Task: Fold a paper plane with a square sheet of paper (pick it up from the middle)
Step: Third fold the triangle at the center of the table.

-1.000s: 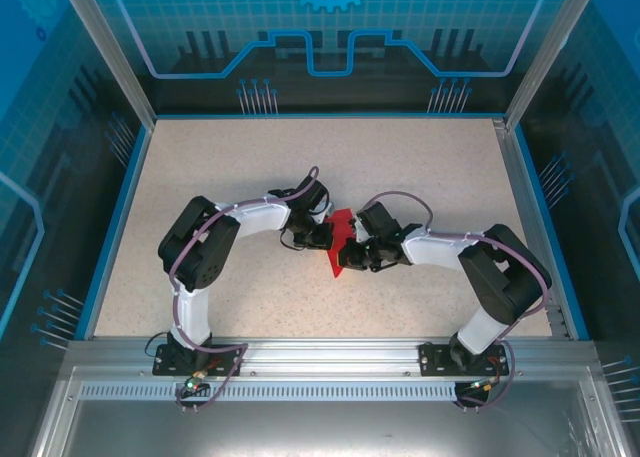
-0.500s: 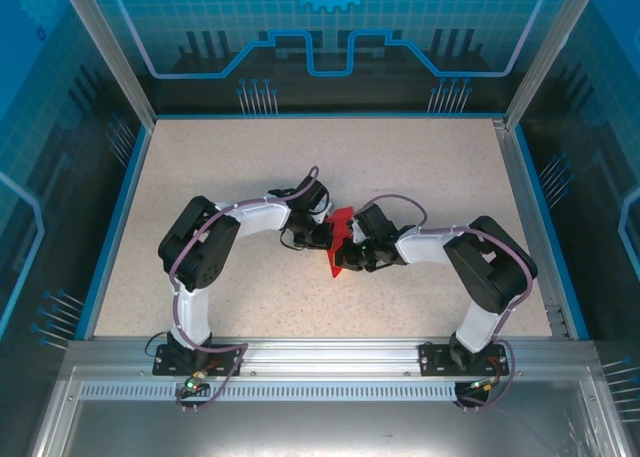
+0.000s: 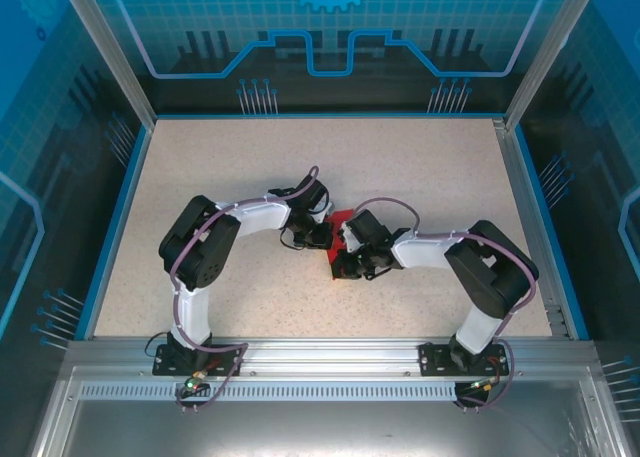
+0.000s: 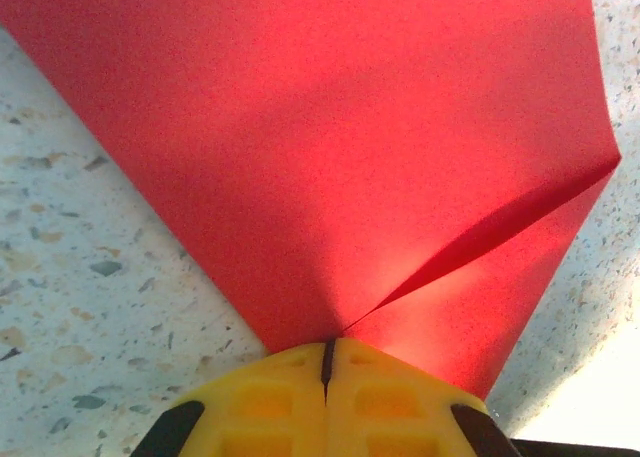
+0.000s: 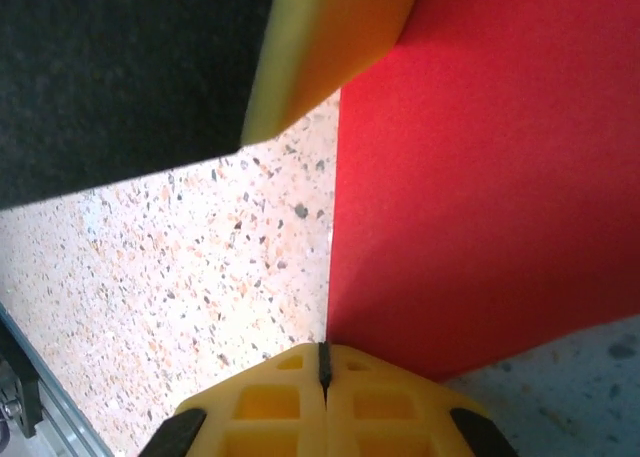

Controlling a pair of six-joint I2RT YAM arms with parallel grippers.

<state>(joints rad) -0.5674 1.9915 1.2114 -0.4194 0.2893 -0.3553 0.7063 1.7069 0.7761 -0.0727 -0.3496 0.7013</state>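
Observation:
The square sheet of paper [image 3: 341, 218] is bright red and lies partly folded on the speckled table, mostly covered by both grippers. In the left wrist view the paper [image 4: 330, 147] spreads ahead of my left gripper [image 4: 327, 349], and a raised crease runs from the shut yellow tips to the right edge. My left gripper [image 3: 325, 235] sits at the sheet's left side. My right gripper [image 3: 338, 260] is shut at its near end, tips [image 5: 323, 355] at the straight left edge of the paper [image 5: 480, 207]. I cannot tell whether either pinches the paper or only rests on it.
The speckled table [image 3: 420, 167] is bounded by a blue rim [image 3: 112, 217] and glass walls, with a metal rail [image 3: 330, 352] at the near edge. A left-gripper finger [image 5: 330, 47] is close beside the right gripper.
My right gripper has slid left and slightly nearer over the paper, so less red shows from above. The left gripper has stayed put.

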